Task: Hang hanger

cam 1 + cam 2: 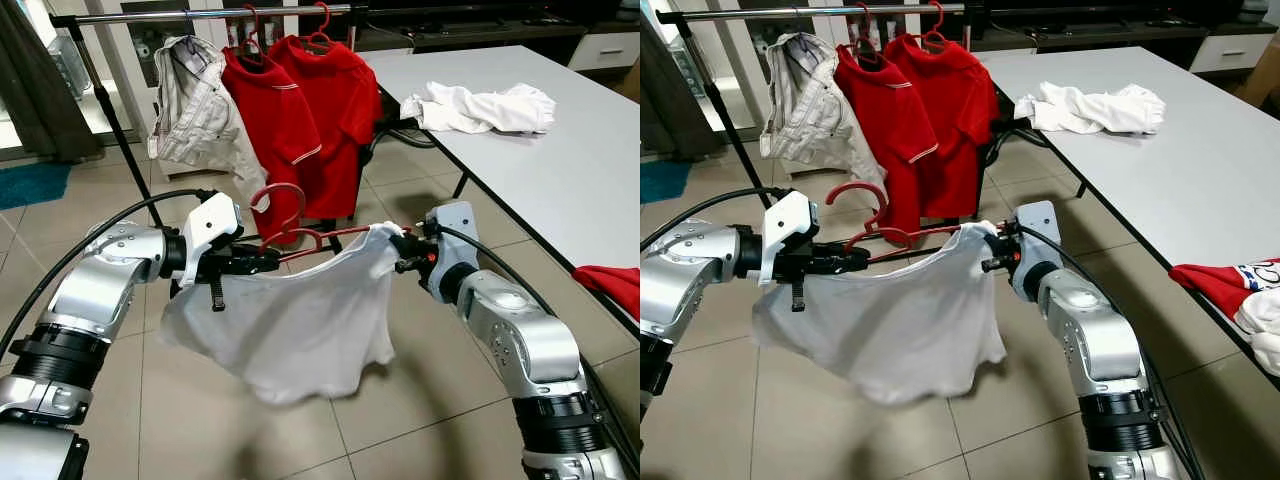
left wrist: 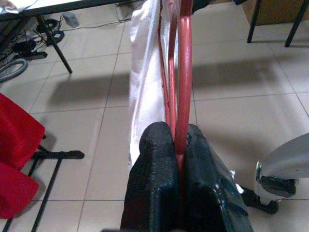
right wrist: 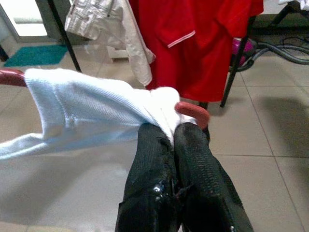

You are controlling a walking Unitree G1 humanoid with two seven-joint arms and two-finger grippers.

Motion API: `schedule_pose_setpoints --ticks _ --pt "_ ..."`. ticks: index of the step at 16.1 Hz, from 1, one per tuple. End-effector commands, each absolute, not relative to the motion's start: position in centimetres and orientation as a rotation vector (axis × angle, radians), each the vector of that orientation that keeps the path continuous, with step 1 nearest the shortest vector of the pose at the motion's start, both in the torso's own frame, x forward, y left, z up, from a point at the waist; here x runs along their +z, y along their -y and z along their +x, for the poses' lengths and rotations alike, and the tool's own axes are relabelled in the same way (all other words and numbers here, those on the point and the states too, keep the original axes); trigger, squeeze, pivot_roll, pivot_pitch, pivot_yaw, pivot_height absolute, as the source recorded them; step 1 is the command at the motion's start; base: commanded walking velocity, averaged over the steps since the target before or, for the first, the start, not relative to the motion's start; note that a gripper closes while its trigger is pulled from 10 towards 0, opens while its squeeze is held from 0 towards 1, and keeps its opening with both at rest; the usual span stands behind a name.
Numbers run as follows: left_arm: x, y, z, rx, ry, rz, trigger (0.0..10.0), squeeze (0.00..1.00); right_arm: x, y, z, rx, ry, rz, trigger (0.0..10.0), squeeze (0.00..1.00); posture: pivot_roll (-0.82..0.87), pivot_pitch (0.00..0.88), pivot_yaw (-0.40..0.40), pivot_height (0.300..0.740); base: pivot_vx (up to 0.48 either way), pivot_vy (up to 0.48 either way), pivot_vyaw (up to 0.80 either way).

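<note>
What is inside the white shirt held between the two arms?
A red hanger runs through the white shirt; its hook and left end stick out, pinched by the left end effector. Its right end is mostly covered by cloth at the right end effector.

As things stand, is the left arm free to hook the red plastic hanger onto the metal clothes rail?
Probably not yet. The left gripper is shut on the red plastic hanger, but the metal clothes rail is higher and farther off, and the right gripper grips the white shirt at the hanger's other end.
</note>
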State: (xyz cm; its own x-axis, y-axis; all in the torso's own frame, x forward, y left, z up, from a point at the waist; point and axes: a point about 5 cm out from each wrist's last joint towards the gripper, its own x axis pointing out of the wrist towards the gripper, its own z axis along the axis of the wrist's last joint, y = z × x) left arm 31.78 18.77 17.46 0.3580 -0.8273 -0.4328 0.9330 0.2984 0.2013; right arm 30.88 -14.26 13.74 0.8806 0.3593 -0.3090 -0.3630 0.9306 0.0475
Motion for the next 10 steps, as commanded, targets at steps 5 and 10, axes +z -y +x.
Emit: schedule_pose_setpoints --ticks 5,10 --pt "17.7 -19.5 31.7 -1.18 -0.295 0.562 0.0 0.0 14.6 17.3 32.0 0.231 -0.292 -0.149 0.0 0.0 -0.11 0.0 0.007 0.74 0.0 0.0 0.0" --pt "17.8 -19.6 31.2 -1.208 -0.309 0.572 0.0 0.0 14.6 19.3 32.5 0.156 -0.292 -0.236 0.0 0.0 -0.11 0.0 0.005 0.74 0.0 0.0 0.0"
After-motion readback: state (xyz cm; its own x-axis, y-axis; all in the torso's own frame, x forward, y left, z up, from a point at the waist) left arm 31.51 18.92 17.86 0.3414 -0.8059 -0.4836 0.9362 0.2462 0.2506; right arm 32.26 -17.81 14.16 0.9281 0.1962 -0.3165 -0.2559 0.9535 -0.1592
